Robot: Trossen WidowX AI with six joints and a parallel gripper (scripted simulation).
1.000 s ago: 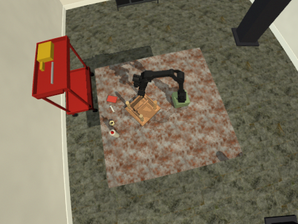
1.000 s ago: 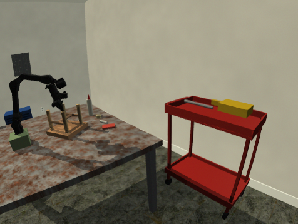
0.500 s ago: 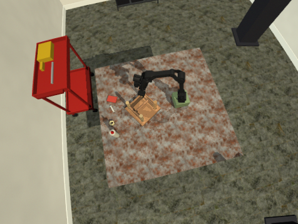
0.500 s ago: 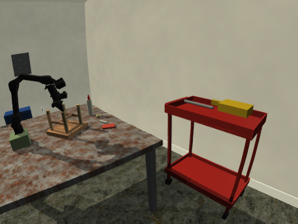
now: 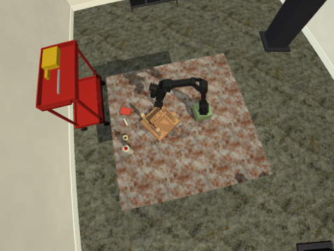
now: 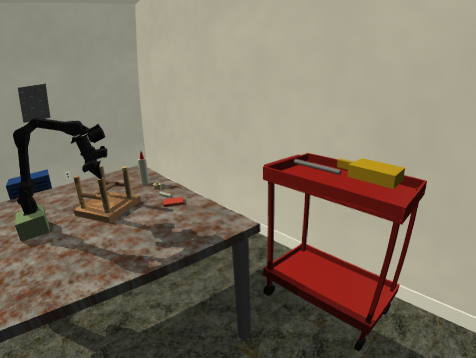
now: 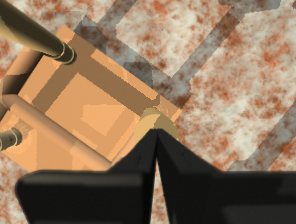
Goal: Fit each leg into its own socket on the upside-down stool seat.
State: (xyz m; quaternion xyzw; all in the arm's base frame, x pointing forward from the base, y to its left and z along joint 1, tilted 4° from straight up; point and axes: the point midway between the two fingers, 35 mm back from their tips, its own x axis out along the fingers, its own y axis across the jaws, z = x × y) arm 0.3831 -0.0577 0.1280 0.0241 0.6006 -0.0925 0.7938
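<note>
The wooden stool (image 5: pixel 161 123) lies upside down on the table with its seat flat. It also shows in the exterior view (image 6: pixel 106 202). Three legs stand upright in their corners (image 5: pixel 142 115) (image 5: pixel 158 131) (image 5: pixel 173 116). The fourth leg (image 7: pixel 157 122) stands at the far corner, right under my fingertips. My gripper (image 7: pixel 156 134) is shut, with nothing between the fingers. Its tips are at the top end of that leg; I cannot tell if they touch it. The gripper also shows in the top and exterior views (image 5: pixel 158 104) (image 6: pixel 96 167).
A red block (image 5: pixel 125 111), a small white rod (image 5: pixel 125 121), a ring (image 5: pixel 125 137) and a glue bottle (image 5: pixel 127 148) lie left of the stool. The arm's green base (image 5: pixel 202 111) is to the right. A red cart (image 5: pixel 70 82) with a yellow box stands off the table.
</note>
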